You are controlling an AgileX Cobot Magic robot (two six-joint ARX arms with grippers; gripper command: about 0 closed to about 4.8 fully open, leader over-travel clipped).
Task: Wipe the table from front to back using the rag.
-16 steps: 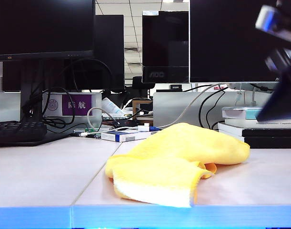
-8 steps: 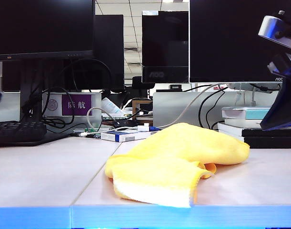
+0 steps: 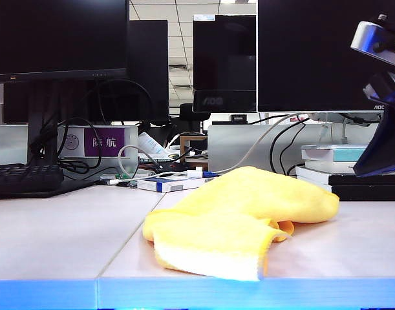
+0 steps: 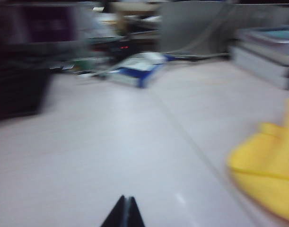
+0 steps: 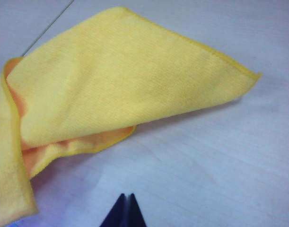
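So in the exterior view the soft bright yellow microfibre rag is lying crumpled on the pale whitish wood-grain table, right up at the bright blue front edge, its paler hem just about touching that edge. It sits a bit right of the thin seam line and runs longways from the near-left corner back toward the right. Only the right arm shows here, as dark hardware at the far right edge, raised above the table; you can see its fingertips. The left arm isn't in this view at all.

Left wrist view is blurry, but the left gripper has its two dark fingers pressed together on nothing, over bare table, with the rag well off to one side. There's a small white-and-blue box further back.

Right wrist view: the right gripper is also pinched together and empty, hanging above the table with the rag spread just ahead of it. I'd say the right arm is clearly the nearer one to go for it
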